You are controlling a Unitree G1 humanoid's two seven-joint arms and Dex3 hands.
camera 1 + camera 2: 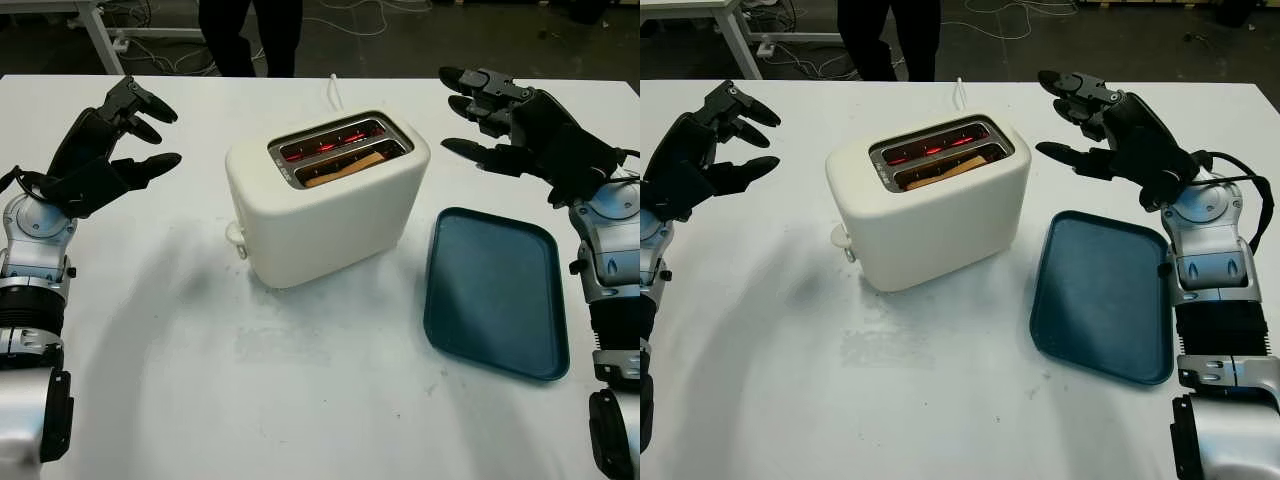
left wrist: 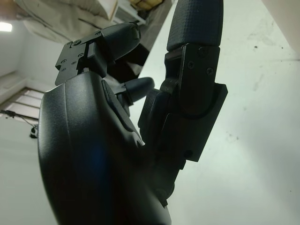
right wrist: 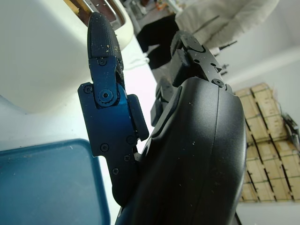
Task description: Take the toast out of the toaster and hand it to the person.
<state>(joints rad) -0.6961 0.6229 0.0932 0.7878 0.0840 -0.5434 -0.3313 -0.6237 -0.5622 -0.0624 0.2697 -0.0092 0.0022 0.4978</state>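
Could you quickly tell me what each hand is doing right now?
Left hand: open, holding nothing, left of the toaster.
Right hand: open, holding nothing, right of the toaster.

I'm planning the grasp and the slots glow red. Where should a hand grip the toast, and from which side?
Pinch the toast's exposed top edge from straight above: it sits low in the toaster's near slot, with its faces hidden by the walls.

Both my hands raised, holding nothing.
My left hand (image 1: 110, 150) is open at my left; my right hand (image 1: 515, 125) is open at my right.
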